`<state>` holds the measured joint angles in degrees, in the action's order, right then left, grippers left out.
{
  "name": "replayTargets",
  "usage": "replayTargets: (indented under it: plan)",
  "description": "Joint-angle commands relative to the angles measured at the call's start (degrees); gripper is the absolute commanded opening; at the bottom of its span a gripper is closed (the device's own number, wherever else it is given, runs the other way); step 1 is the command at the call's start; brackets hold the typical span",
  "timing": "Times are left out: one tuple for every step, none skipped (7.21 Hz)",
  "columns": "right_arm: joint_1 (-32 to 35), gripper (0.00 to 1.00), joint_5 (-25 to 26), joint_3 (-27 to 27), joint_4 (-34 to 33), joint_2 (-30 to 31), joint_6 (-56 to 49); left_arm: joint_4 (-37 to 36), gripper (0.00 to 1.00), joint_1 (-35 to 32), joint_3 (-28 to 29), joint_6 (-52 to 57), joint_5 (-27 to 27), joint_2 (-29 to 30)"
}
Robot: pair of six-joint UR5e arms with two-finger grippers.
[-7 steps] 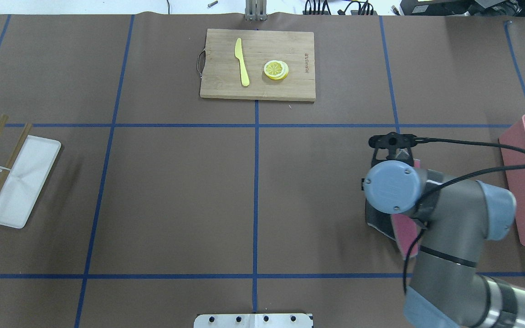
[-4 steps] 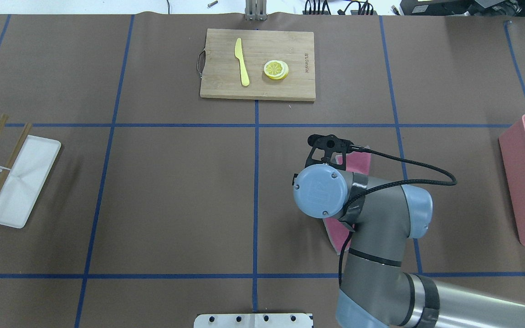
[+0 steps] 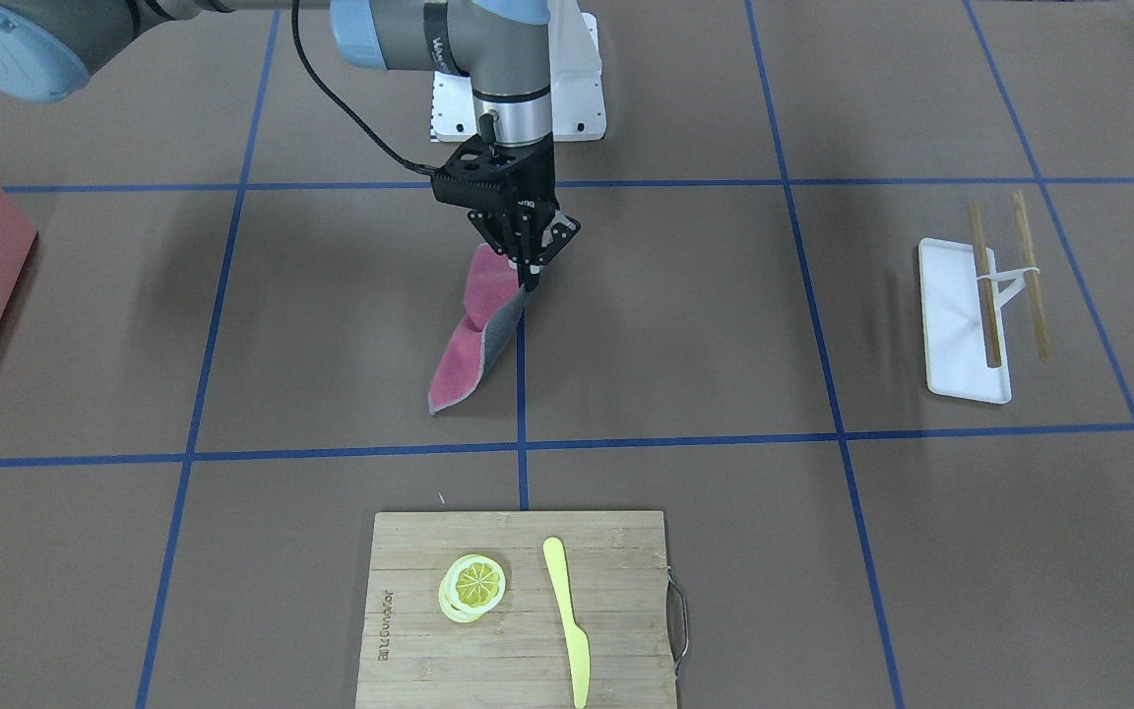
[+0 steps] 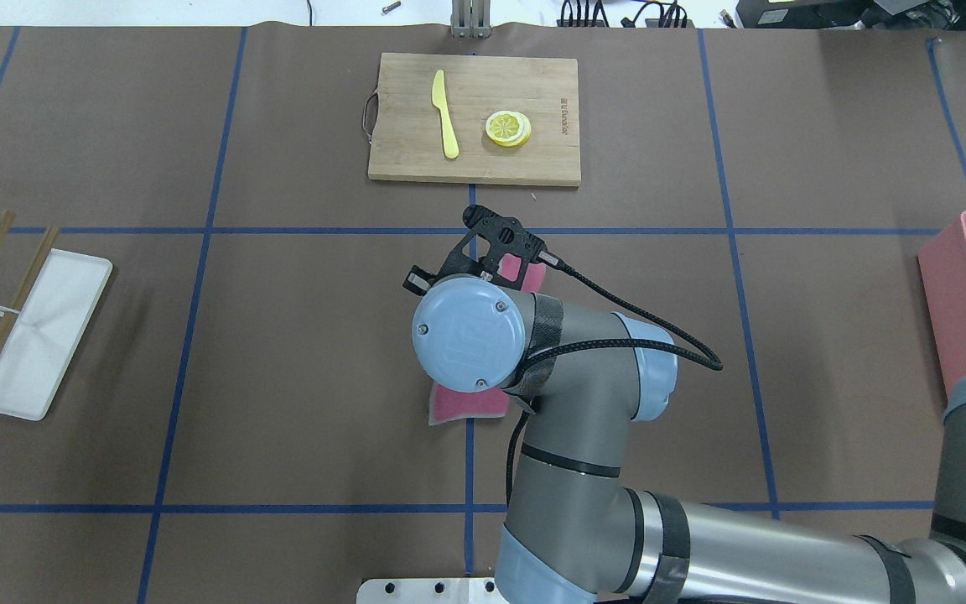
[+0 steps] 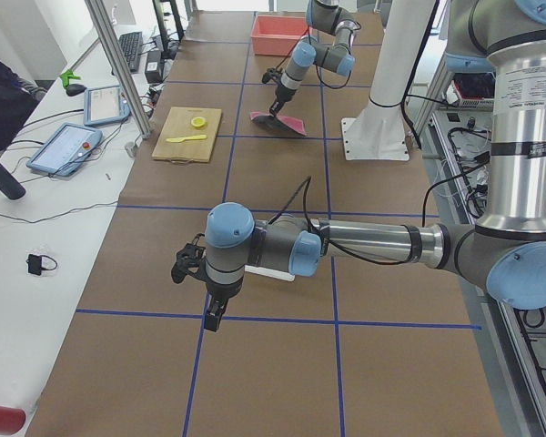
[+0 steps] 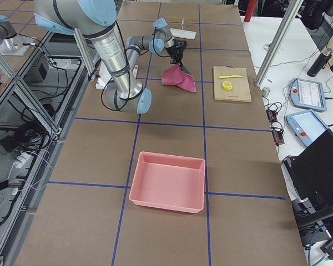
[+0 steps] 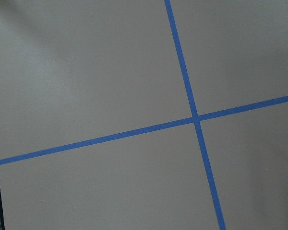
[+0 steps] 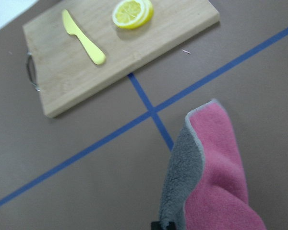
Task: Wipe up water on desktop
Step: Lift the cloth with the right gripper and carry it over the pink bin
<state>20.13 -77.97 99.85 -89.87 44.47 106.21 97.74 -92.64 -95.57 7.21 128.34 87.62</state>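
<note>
**Thin pinch, trailing cloth: the wipe may skim or slip**

The right claw (image 3: 528,281) is clamped on one corner of a pink cloth (image 3: 473,340) with a grey back. With so little of the cloth in the pinch, friction as it drags over the matte brown desk (image 3: 724,325) could pull it free. The cloth hangs folded, so only its lower end seems to rest on the surface. A stroke made this way would likely press down too little of it to soak much up. No wet patch shows in any view, so a sweep could pass beside the water. A sweep carried too far toward the cutting board (image 3: 606,611) could nudge it and the lemon slices (image 3: 473,586) on it.

The desk lies directly under the right claw, which hangs well above it on the robot's side of the cutting board. It is over the blue tape line that runs to the board's middle. The cloth slants from the claw toward the board and stops short of the cross line of tape in front of it.

The left claw (image 5: 214,319) hovers over bare desk well away from the cutting board. I cannot tell whether it is open or closed.
</note>
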Motion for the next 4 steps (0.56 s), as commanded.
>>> replayTargets:
  plan:
    - [1.8, 0.0, 0.8, 12.9, -1.6, 4.6, 0.5, -0.1, 0.99, 0.0, 0.0, -0.2, 0.2, -0.3]
    - [3.2, 0.0, -2.1, 19.9, -8.4, 8.3, -6.1, -0.1, 0.99, 0.0, 0.1, -0.3, 0.3, -0.6]
    - [7.6, 0.0, -9.1, 25.3, -19.2, 9.7, -12.7, -1.5, 0.99, 0.0, 0.0, -3.0, 0.6, -0.7]
    - [13.4, 0.0, -15.7, 28.1, -26.3, 10.3, -21.0, -2.0, 0.99, 0.0, -0.5, -5.4, 2.8, -1.0]
